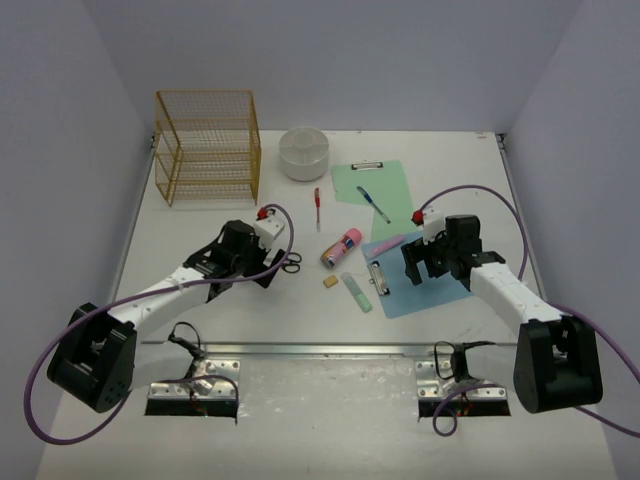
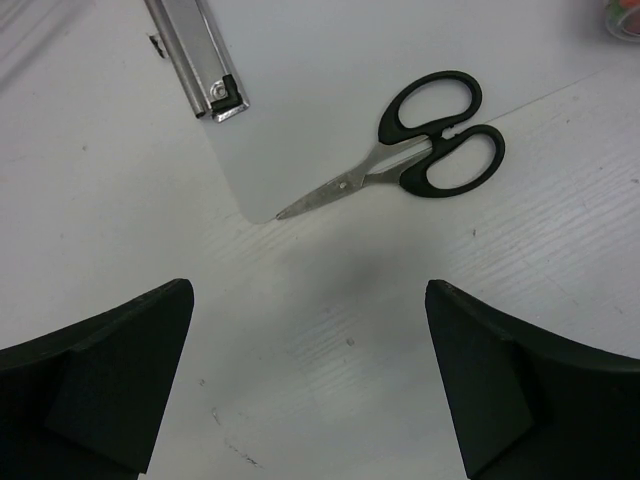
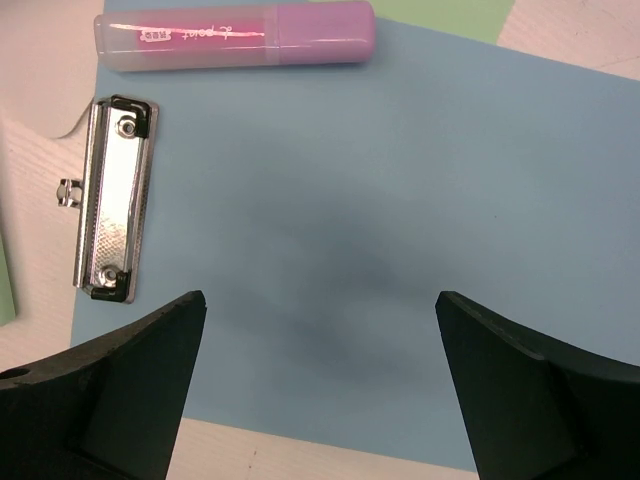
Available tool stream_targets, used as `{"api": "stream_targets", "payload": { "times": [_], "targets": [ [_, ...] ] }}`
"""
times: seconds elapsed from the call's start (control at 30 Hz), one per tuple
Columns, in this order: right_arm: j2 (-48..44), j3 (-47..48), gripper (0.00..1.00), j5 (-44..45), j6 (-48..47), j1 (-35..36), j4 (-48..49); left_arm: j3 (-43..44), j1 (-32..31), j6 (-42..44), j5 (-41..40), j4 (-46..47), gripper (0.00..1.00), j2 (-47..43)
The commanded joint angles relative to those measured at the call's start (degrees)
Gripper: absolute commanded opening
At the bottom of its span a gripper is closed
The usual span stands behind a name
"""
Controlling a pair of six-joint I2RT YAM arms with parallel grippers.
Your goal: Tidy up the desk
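**Both hands spread over a cluttered worktop**

The large white rectangular worktop [image 1: 300,312], walled in pale lavender with a metal rail along its lower edge, fills the middle of the overhead view.

The left hand [image 2: 308,295] hangs with its fingers wide apart and nothing between them. Above it in the wrist view, black-handled steel scissors [image 2: 420,145] lie closed across the edge of a pale grey clipboard [image 2: 300,90], blade tip at the board's rounded corner.

The right hand [image 3: 320,300] is likewise spread and holds nothing. It hangs over a light blue clipboard [image 3: 400,200]. The board's metal clip [image 3: 110,213] sits at the left of that frame, and a pink translucent marker [image 3: 235,35] lies along its top edge.

In the overhead view a gold wire stacking rack [image 1: 207,145] stands at upper left, with a round white open container [image 1: 303,153] just to its right. A green clipboard [image 1: 385,180] lies right of centre with a blue pen [image 1: 374,204] on it. Near the centre are:
- a red-handled tool [image 1: 318,208]
- a pink can [image 1: 341,248] on its side
- a small tan block [image 1: 330,282]
- a pale green bar [image 1: 356,292]
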Motion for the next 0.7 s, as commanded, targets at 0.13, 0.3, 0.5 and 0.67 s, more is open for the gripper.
{"api": "stream_targets", "payload": {
  "times": [0.13,0.3,0.5,0.67],
  "targets": [
    [0.47,-0.22,0.99,0.13,1.97,-0.11,2.10,19.12,1.27,2.58,7.95,-9.63,1.00,4.91],
    [1.73,0.53,0.99,0.12,3.42,-0.11,1.81,35.75,-6.49,2.31,8.69,-19.09,0.97,16.80],
    [2.29,1.04,0.99,-0.64,4.71,-0.20,0.63,53.57,-11.10,-2.28,13.59,-28.43,0.86,34.95],
    [2.98,1.32,0.99,-0.29,4.79,-0.43,-0.11,67.77,-12.60,-2.11,14.45,-37.21,0.78,47.34]
  ]
}}
